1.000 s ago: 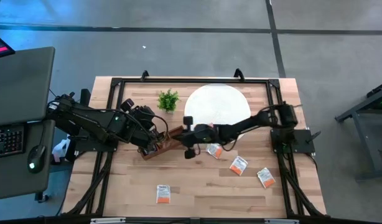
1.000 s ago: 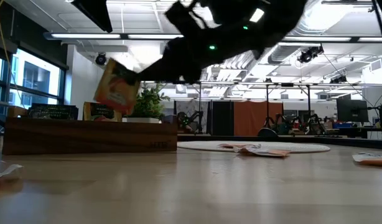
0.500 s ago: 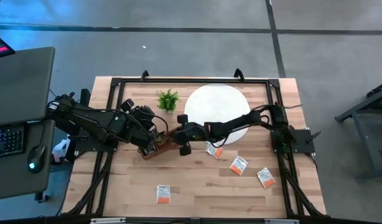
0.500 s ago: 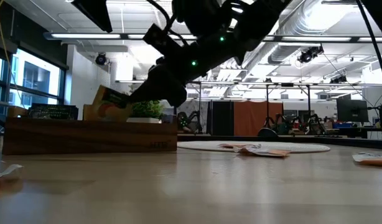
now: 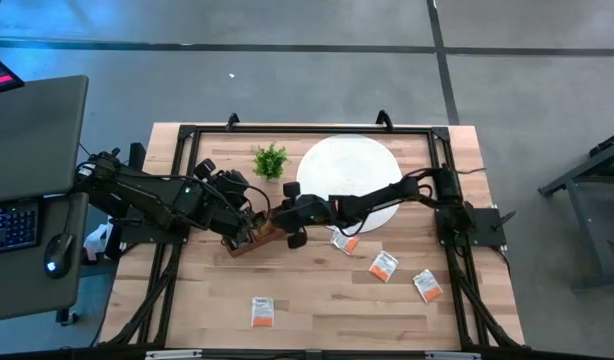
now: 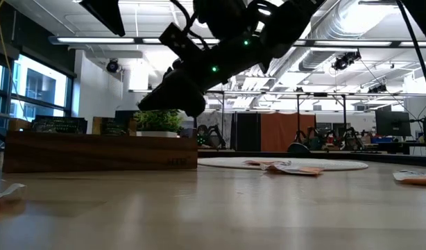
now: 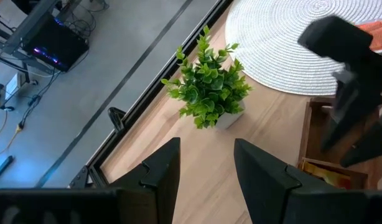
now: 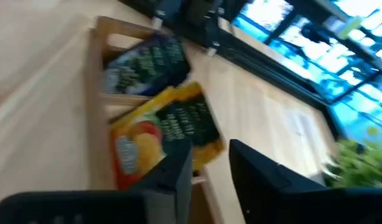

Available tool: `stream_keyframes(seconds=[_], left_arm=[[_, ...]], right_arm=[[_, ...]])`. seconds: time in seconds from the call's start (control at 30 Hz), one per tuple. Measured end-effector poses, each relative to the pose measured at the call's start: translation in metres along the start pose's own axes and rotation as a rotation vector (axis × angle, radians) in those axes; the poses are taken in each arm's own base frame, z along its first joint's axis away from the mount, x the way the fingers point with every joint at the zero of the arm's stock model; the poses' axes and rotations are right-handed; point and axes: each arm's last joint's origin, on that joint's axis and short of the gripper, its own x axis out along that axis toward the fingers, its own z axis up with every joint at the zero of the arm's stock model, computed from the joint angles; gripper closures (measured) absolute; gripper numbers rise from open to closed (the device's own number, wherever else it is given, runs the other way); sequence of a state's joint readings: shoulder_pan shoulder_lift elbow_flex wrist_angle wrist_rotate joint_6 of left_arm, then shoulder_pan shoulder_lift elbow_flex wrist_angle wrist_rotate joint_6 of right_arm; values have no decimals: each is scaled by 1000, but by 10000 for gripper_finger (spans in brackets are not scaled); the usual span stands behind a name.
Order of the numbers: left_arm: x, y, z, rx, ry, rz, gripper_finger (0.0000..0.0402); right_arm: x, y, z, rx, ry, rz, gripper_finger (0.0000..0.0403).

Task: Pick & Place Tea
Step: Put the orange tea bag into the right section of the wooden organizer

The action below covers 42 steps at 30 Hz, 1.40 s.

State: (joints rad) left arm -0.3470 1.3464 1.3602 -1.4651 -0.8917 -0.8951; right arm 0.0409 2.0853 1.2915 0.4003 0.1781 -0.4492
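Four orange-and-white tea sachets lie loose on the table [image 5: 317, 300] in the high view: one [image 5: 263, 311] low and left of centre, one [image 5: 344, 241] just below the white disc [image 5: 347, 165], one [image 5: 384, 265] lower right of that, and one [image 5: 426, 285] farthest right. More tea sits in the wooden tray [image 5: 249, 241] at centre left: the right wrist view shows an orange-and-dark sachet [image 8: 157, 137] lying tilted in one compartment and a black sachet with green print [image 8: 144, 65] in the next one. The right gripper [image 5: 279, 215] reaches from the right side of the frame across the lower edge of the disc to hang over the tray's right end; its fingers [image 8: 172, 171] stand spread with nothing between them, and the orange-and-dark sachet lies just beyond their tips. In the low view this gripper [image 6: 168, 104] hangs above the tray, clear of its rim. The left gripper [image 5: 249, 212] is at the tray's upper left side, beside the small green plant [image 5: 270, 160]; its fingers [image 7: 160, 168] are apart and empty, pointing toward the plant [image 7: 209, 87]
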Motion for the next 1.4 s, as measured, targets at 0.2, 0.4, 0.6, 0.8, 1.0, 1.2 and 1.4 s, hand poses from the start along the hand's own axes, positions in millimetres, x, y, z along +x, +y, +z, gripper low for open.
stream_keyframes(seconds=[0.2,0.4,0.6,0.8,1.0,1.2,1.4], left_arm=[[0,0,0,1,2,0,254],[0,0,-1,3,14,-9,254],[0,0,-1,3,18,-12,254],[0,0,-1,2,18,-12,254],[0,0,0,-2,13,-13,254],[0,-1,0,-4,12,-14,254],[0,-1,0,-5,12,-14,254]], right_arm=[[-20,0,18,-21,88,-89,260],[-78,-8,46,-15,265,-82,260],[-138,-17,50,125,473,-62,269],[-158,-1,12,212,611,-4,246],[-149,16,-41,155,627,-3,209],[-146,13,-83,239,618,39,202],[-145,10,-109,308,580,67,203]])
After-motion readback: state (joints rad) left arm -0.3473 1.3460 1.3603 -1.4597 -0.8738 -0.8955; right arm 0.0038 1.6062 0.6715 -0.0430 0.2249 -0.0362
